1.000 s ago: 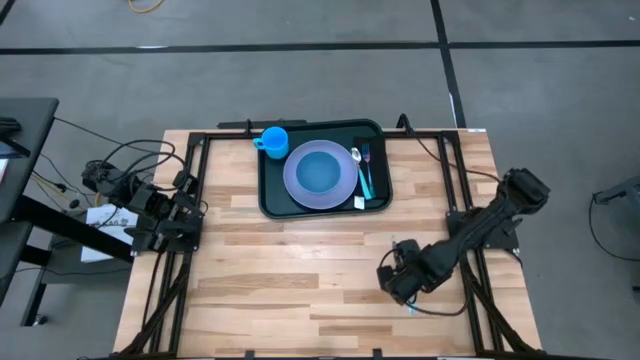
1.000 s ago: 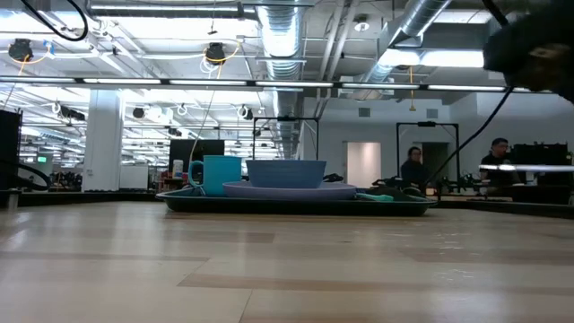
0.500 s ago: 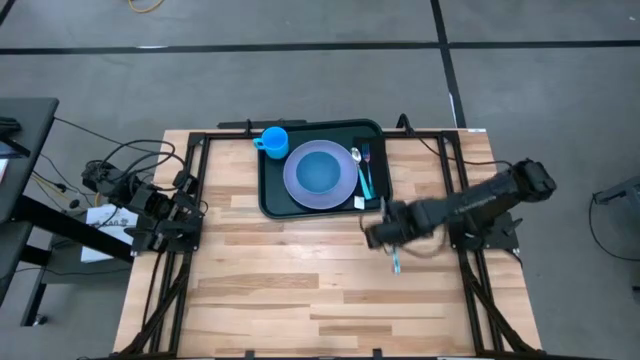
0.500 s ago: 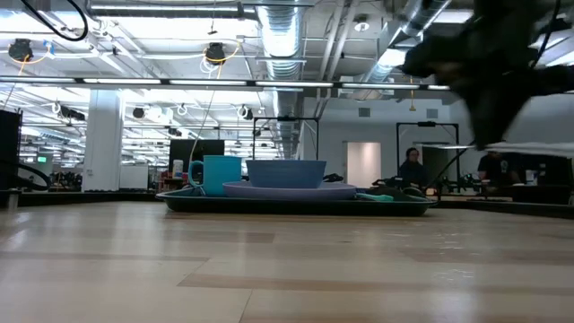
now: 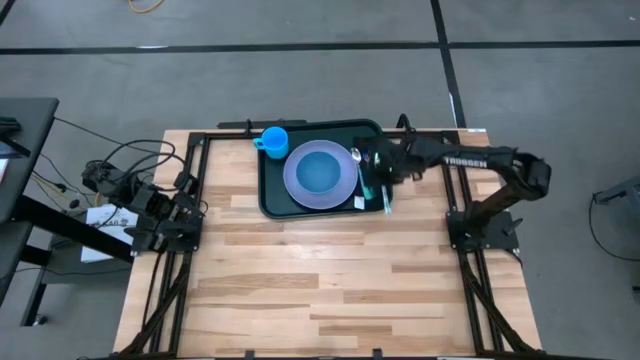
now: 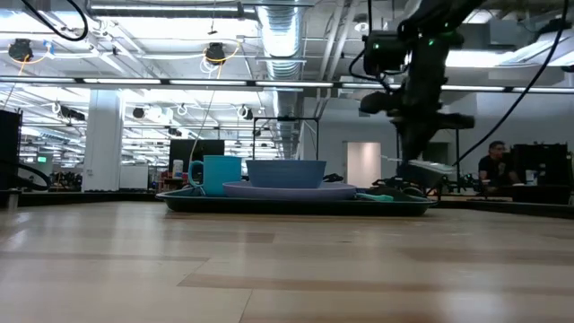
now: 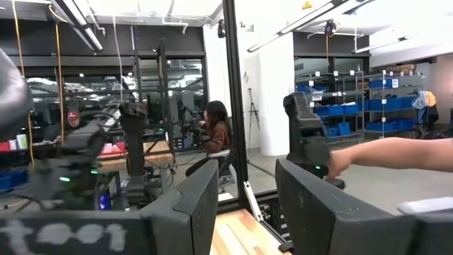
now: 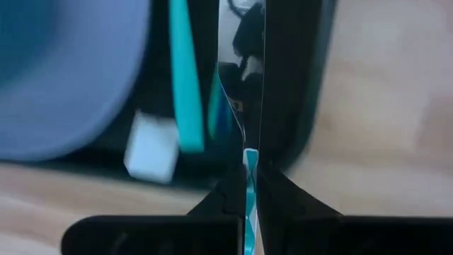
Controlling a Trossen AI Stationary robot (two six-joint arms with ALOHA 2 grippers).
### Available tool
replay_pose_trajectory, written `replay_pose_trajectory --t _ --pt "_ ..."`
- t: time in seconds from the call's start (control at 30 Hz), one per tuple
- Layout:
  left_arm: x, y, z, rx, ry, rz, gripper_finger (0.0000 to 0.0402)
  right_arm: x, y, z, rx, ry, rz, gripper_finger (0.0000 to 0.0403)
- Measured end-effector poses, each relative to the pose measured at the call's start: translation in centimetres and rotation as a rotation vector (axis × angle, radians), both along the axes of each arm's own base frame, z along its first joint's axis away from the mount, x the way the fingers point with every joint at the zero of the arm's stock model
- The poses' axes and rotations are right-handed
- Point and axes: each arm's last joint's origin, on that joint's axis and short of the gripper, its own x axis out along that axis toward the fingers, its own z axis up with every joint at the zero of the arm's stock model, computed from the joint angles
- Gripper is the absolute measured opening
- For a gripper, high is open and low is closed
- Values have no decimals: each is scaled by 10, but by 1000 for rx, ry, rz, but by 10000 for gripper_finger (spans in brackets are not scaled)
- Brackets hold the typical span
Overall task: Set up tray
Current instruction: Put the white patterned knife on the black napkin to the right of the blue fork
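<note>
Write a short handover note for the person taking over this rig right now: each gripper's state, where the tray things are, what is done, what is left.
Right gripper: shut on a teal-handled utensil, over the tray's right edge.
Left gripper: open, parked at the table's left side.
Done: cup, plate, bowl, and cutlery already on the tray.
Left: set the held utensil down in the tray beside the other cutlery, then retract.
</note>
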Motion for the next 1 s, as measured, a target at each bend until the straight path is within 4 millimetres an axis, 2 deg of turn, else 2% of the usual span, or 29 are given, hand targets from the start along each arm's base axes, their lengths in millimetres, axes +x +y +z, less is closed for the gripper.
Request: replay_pose_trajectory --t 0.17,0.3,0.43,0.57,0.67,0.83,1.0 --pt "0 0 0 2 4 1 132 -11 -45 3 -42 -106 -44 3" --pt "0 0 0 12 0 4 132 -21 -66 2 -62 -118 -80 3" --pt "0 0 0 28 -6 10 132 -17 -76 -11 -26 -127 -59 3" --pt "0 0 0 44 -12 15 132 -6 -83 -34 14 -118 -22 3" --pt "0 0 0 45 -12 16 132 -6 -89 -46 39 -92 -29 4" --pt "0 0 -1 50 -8 16 132 -11 -98 -51 42 -80 -56 4" --pt "0 0 -1 52 -8 17 132 -11 -99 -51 53 -90 -55 4"
